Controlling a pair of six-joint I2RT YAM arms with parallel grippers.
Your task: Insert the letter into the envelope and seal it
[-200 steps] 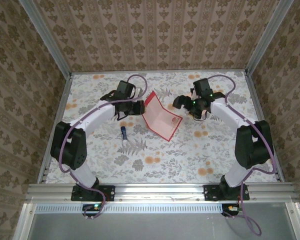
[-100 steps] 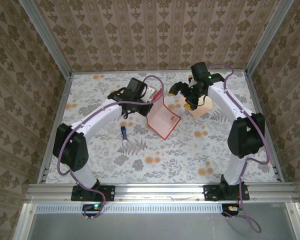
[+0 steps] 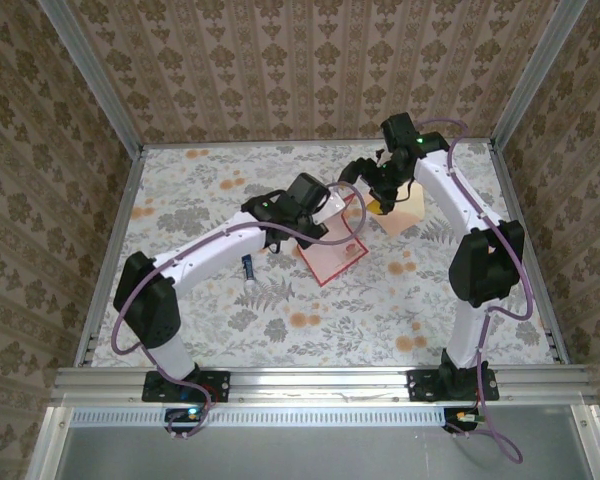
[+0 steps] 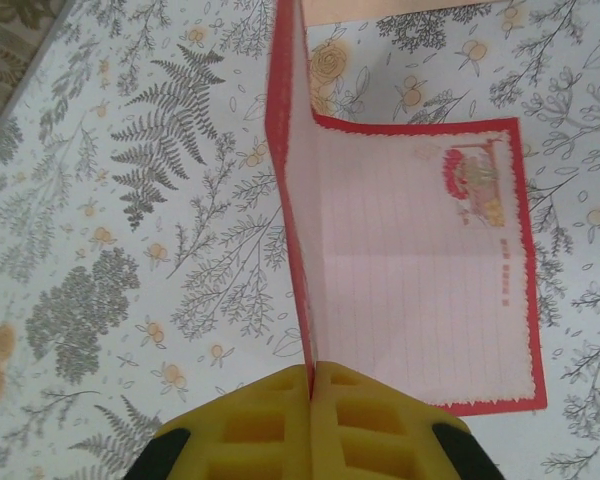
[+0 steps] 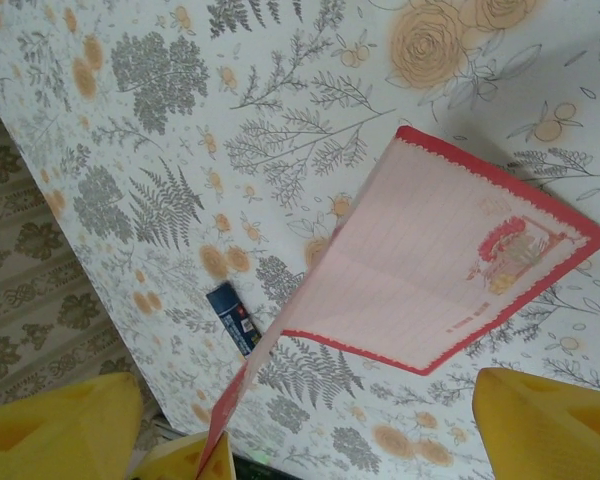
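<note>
Red-bordered pink letter (image 4: 410,260), half folded, is pinched at its edge between the jaws of the left gripper (image 4: 310,405); the right gripper (image 5: 302,405) faces it, jaws wide apart.

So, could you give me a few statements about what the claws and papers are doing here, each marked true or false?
1. The left claw pinches the letter by its edge. True.
2. The right claw is clamped shut. False: its yellow fingers stand wide apart.
3. The letter sits inside the envelope. False: it is outside, and bent along a crease.
4. A small blue stick lies on the table. True.
</note>
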